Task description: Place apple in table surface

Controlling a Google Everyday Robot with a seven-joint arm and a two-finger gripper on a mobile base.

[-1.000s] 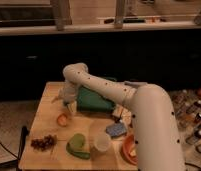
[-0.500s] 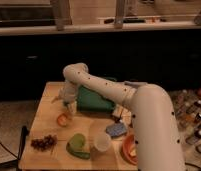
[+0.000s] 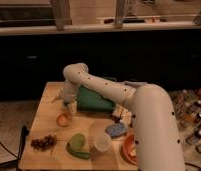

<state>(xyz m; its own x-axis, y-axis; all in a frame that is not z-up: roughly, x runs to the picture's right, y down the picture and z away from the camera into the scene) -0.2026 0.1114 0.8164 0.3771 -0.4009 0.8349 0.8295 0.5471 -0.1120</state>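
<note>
Apple [image 3: 63, 119] round, tool [image 3: 69, 107] just above, plank tabletop [image 3: 46, 113]

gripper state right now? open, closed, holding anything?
Gripper: low over the table surface, right above the apple, beside the dark green tray; open or closed cannot be told.

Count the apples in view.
1. The apple is at the left side of the table, just below the gripper. The arm may hide others.

The small orange-red apple [image 3: 63, 119] sat on the light tan wooden bench [image 3: 46, 126], just before the hand [image 3: 69, 106]; the dark green rectangular tray [image 3: 94, 100] lay behind to its right; the dark purple grape bunch [image 3: 43, 143], front-left.
</note>
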